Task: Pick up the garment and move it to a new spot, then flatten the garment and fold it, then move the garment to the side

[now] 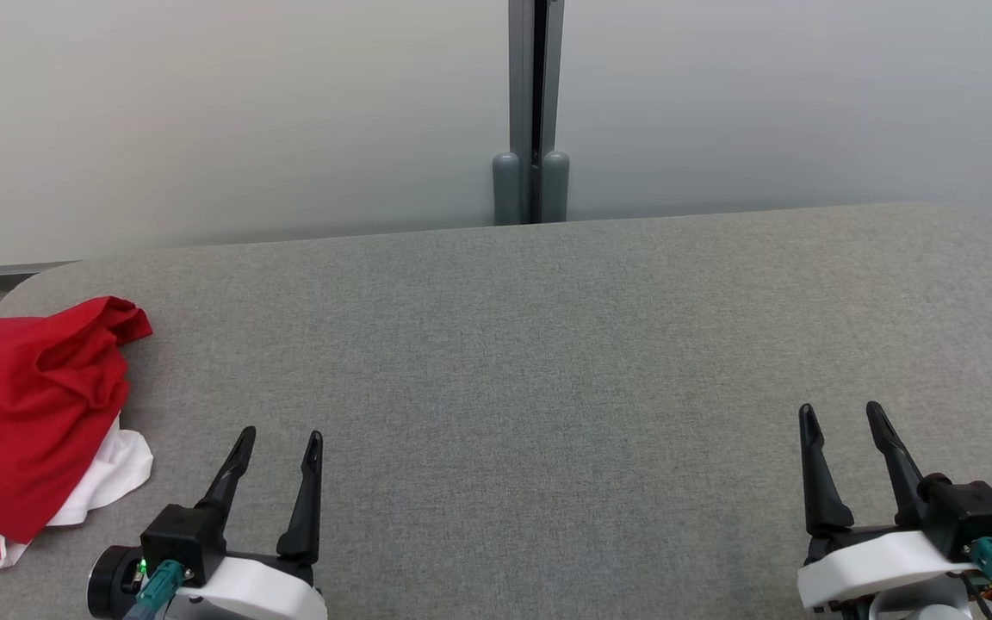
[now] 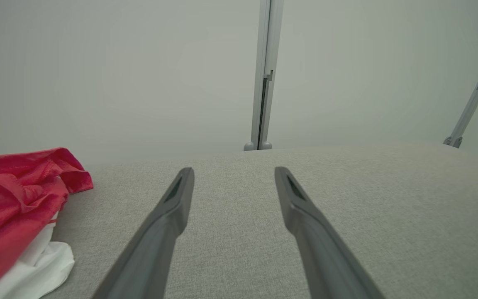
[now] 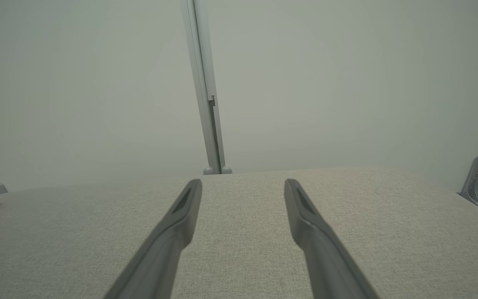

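Both grippers hung empty over the desk, a grey fabric-covered top with rounded far corners. The left gripper sat by the near edge toward the left side, its two dark fingers spread wide and pointing at the far edge with nothing between them. The right gripper sat by the near edge toward the right side, its fingers likewise spread wide and holding nothing. The two were well apart, with bare grey cloth between them.

The garment lay crumpled in a heap at the left edge of the desk, just nearer than the far left corner. Its upper layer was red and bunched into folds, and a white part stuck out from under the red on the side facing the middle of the desk. It lay near the left gripper, to that gripper's left, without touching the fingers. From the left wrist view a stitched red hem showed on the heap's top fold. Whether any of it hung over the left edge could not be told.

Behind the far edge stood pale wall panels, joined by a grey upright post near the middle.
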Robot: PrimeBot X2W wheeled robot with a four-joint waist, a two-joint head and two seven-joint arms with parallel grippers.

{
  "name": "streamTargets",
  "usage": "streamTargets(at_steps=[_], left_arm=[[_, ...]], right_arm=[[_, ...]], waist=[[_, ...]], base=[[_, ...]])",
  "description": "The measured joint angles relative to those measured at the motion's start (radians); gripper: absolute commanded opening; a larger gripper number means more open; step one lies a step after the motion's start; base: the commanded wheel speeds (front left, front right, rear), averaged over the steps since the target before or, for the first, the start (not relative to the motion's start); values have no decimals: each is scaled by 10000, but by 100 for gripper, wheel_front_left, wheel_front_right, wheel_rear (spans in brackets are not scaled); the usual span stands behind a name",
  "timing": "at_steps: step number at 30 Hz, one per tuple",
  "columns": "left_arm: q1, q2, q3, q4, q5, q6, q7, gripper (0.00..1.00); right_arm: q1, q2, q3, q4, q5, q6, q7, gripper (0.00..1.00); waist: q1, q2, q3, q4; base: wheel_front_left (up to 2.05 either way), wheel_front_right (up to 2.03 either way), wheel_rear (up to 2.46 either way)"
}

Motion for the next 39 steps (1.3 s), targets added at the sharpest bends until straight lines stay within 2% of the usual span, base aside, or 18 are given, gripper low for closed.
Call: streamTargets(at_steps=[11,17,39], left_arm=[[0,0,6,56,-15,15,0,100],[-59,-6,-46,105,-58,17,0,100],[-152,27,606,209,35,-59,0,100]], right_arm=[[7,15,-90,40,-40,0,0,100],[87,17,-159,38,-142,2,-2,100],[201,111,780,-119,40,2,-2,100]], waist=[[0,0,2,121],[0,0,8,528],[0,0,-168,3442]], base=[[0,0,0],[0,0,0],[0,0,0]])
